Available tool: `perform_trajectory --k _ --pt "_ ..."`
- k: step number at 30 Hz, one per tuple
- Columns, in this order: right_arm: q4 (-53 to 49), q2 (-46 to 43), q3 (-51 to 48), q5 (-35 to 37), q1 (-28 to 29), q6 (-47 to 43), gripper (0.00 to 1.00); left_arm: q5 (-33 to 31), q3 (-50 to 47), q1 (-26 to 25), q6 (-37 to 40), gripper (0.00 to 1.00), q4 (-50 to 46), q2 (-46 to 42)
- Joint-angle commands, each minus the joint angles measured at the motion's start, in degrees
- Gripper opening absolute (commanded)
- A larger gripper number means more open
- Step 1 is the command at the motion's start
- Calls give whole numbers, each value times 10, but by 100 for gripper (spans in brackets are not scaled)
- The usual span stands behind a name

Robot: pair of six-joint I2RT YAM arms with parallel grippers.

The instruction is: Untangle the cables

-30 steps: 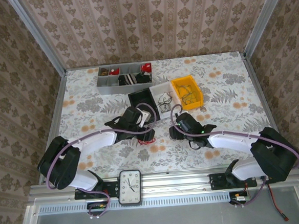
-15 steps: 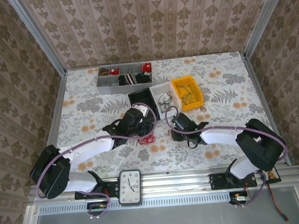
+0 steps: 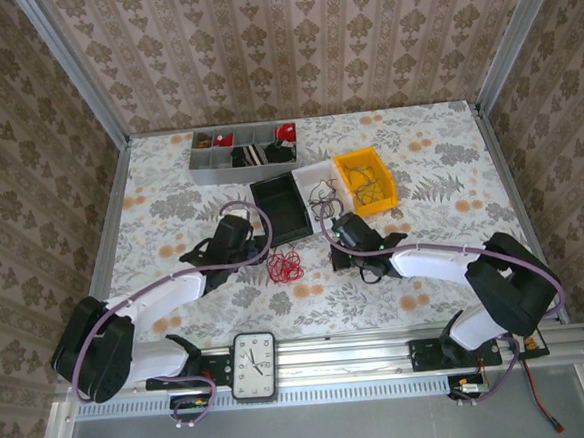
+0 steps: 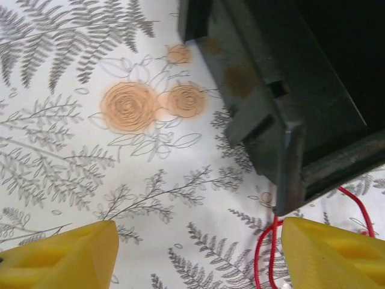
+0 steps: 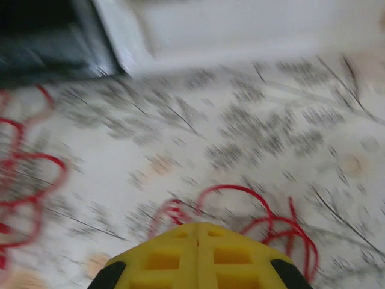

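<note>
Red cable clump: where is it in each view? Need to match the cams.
Top external: red cable clump at centre, just below the black bin.
Left wrist: lower right, under the bin's corner.
Right wrist: blurred red loops at left edge and bottom centre.
Shared landmark: the black bin, top left in right wrist.

red cables (image 3: 285,267), floral table (image 3: 171,202), black bin (image 3: 279,205)

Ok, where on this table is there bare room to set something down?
Bare cloth right of the yellow bin, and left of the black bin, in front of the grey tray. Crowded in the middle: white bin, red cables, left gripper, right gripper.
</note>
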Motion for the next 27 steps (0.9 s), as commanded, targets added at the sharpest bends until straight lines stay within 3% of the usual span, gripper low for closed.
perform_trajectory --k 1,8,11,17,19,21,23,27 --pt "57 24 84 -40 1 0 2 7 -15 11 -34 71 2 -19" --pt "30 156 303 -65 -5 -55 2 0 -26 15 -41 71 -6 -41" --pt "0 179 345 -63 -5 -68 3 3 -29 15 -39 71 -8 -48" --pt "17 127 229 -44 -3 -16 6 7 -30 17 -39 71 -3 -44" --pt "18 100 174 -23 -1 6 13 17 -25 17 -33 71 2 -33" --pt "-4 75 129 3 0 23 31 25 -15 17 -29 71 3 -17" --pt "-38 58 103 22 2 21 43 30 -6 17 -27 71 1 -1" --pt "-82 27 57 44 4 1 48 34 6 17 -26 71 -2 19"
